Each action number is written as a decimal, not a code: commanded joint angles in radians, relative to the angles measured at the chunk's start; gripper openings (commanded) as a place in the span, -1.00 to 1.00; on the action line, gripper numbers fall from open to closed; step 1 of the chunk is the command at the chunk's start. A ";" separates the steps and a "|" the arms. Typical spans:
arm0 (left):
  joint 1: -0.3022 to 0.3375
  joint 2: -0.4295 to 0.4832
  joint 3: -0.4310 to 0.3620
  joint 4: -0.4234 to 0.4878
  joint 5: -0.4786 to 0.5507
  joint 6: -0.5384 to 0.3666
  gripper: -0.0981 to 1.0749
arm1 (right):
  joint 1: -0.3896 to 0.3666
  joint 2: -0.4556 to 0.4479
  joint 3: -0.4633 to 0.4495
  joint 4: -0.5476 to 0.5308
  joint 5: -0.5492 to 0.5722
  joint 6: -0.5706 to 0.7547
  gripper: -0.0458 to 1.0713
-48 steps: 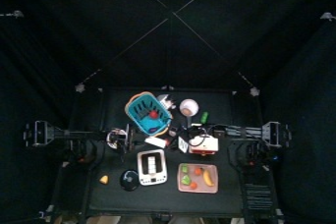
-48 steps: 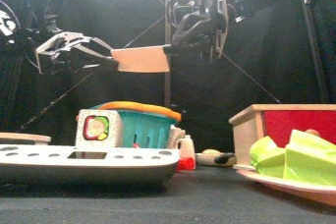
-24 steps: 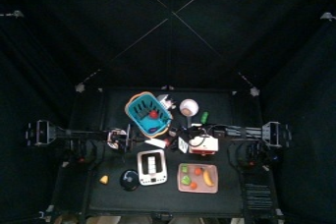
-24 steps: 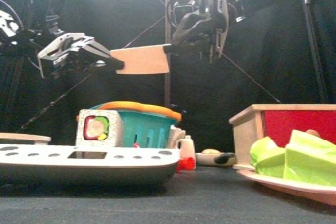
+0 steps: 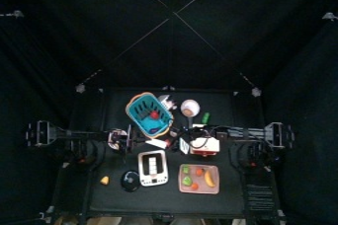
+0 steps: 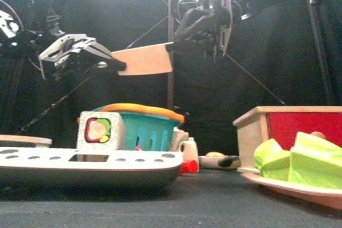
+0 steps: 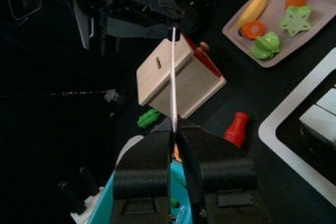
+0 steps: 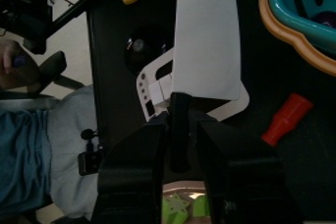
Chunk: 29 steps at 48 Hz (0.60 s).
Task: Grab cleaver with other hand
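Cleaver (image 6: 144,61) hangs mid-air above the counter (image 6: 201,197), long axis level between the arms. Left claw (image 6: 96,58) clamped on one end; right claw (image 6: 201,34) at the other end, jaws apart, nothing held. Blue basket (image 6: 134,130) sits below, well clear; retreat path looks open.

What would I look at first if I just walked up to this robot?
Probably the cleaver, held up in the air above the table, high over the blue basket. The left gripper pinches it at one end, while the right gripper hangs at its other end with open jaws. Down at the front right sits a plate of bright green toy food.
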 commanded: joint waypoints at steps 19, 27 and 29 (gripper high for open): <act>-0.003 -0.003 -0.012 -0.006 -0.011 -0.006 -0.10 | 0.000 -0.060 -0.009 -0.046 -0.021 0.006 0.69; -0.003 -0.005 -0.008 -0.060 -0.011 -0.023 -0.10 | 0.002 -0.106 0.000 -0.046 -0.086 0.011 0.69; -0.005 -0.009 -0.006 -0.087 -0.011 -0.031 -0.10 | 0.000 -0.123 0.005 -0.046 -0.109 0.011 0.69</act>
